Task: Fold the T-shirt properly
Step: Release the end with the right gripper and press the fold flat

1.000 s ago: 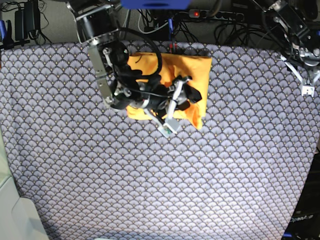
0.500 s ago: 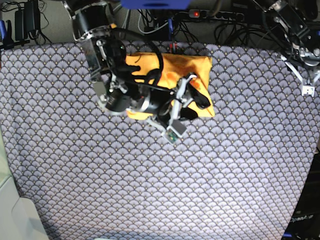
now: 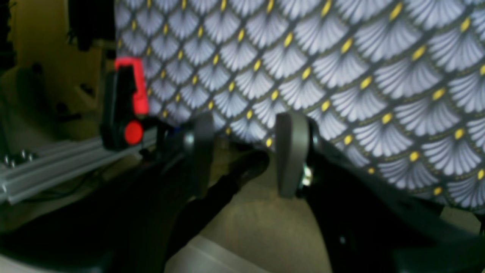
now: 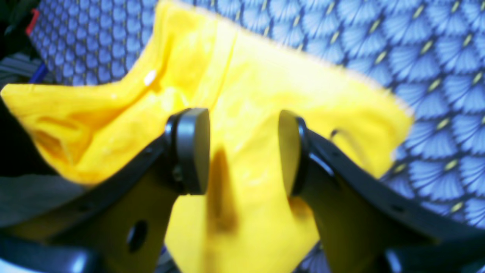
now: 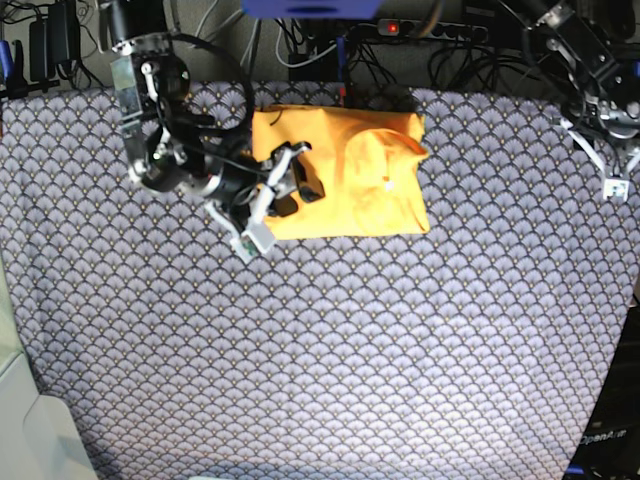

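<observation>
The T-shirt point(image 5: 345, 175) is seen lying loose and uneven on the scale-patterned tablecloth point(image 5: 330, 350), toward its far edge. The right gripper point(image 5: 285, 190) is held over the shirt's left edge with its fingers parted and nothing between them. The left gripper point(image 3: 242, 151) is likewise spread and empty beyond the cloth's far right corner; no legible writing is seen on the shirt.

1. The right gripper point(image 5: 283, 188) covers the T-shirt's point(image 5: 350, 175) left edge in the base view.
2. The right wrist view is blurred; the shirt runs under the fingers point(image 4: 191, 149).
3. The left gripper point(image 3: 242, 151) looks soft and blurred.
</observation>
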